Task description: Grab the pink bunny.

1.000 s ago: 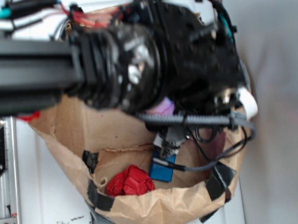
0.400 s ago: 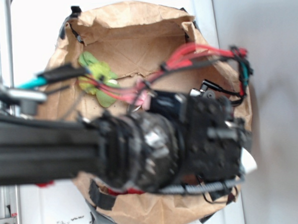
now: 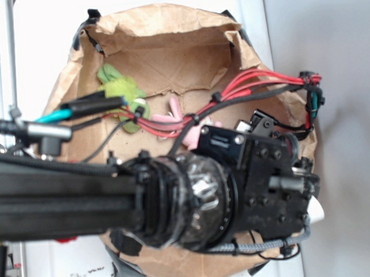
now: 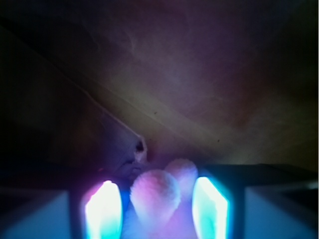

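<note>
The pink bunny (image 3: 188, 131) lies on the floor of the brown paper bag (image 3: 166, 18), one long ear (image 3: 173, 105) pointing toward the back. My arm (image 3: 255, 178) covers the rest of its body and hides the fingers in the exterior view. In the wrist view my gripper (image 4: 157, 201) is open. Its two glowing fingers (image 4: 103, 209) stand either side of two fluffy pink lobes of the bunny (image 4: 155, 196), with a narrow gap on the left. The bag's wall fills the background.
A lime-green plush toy (image 3: 122, 92) lies at the bag's back left, close to the bunny's ear. Red and black cables (image 3: 256, 82) loop over the bag's right side. The crumpled bag walls rise all around. White tabletop (image 3: 37, 34) surrounds the bag.
My arm has swung from the back of the bag to the front, uncovering the green toy and the bunny and covering the red ball. The bunny has stayed in place.
</note>
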Action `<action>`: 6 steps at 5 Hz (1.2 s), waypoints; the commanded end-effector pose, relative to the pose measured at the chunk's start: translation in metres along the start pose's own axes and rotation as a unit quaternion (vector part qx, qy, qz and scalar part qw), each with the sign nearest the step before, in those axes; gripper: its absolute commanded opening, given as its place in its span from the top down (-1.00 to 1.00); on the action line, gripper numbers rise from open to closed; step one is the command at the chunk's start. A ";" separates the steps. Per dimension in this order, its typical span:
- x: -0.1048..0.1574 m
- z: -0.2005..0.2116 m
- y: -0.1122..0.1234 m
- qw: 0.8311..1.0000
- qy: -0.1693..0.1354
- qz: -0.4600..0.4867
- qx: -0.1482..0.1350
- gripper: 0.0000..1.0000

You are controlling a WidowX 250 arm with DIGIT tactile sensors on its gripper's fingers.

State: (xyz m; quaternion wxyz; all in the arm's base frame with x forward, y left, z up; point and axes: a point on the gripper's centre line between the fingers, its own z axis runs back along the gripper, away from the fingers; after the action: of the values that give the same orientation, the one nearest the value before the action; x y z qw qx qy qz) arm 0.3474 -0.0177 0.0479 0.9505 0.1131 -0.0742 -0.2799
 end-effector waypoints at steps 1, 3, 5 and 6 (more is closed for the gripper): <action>0.009 0.006 0.006 1.000 -0.019 0.021 0.012 1.00; 0.006 0.008 0.008 0.999 -0.022 0.034 0.003 1.00; -0.017 0.064 0.015 0.995 -0.093 0.038 -0.026 1.00; -0.031 0.107 0.018 0.990 -0.119 0.057 -0.040 1.00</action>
State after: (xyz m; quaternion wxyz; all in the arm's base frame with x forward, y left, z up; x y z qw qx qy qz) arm 0.3042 -0.0054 0.1357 0.9575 0.0217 -0.1491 -0.2458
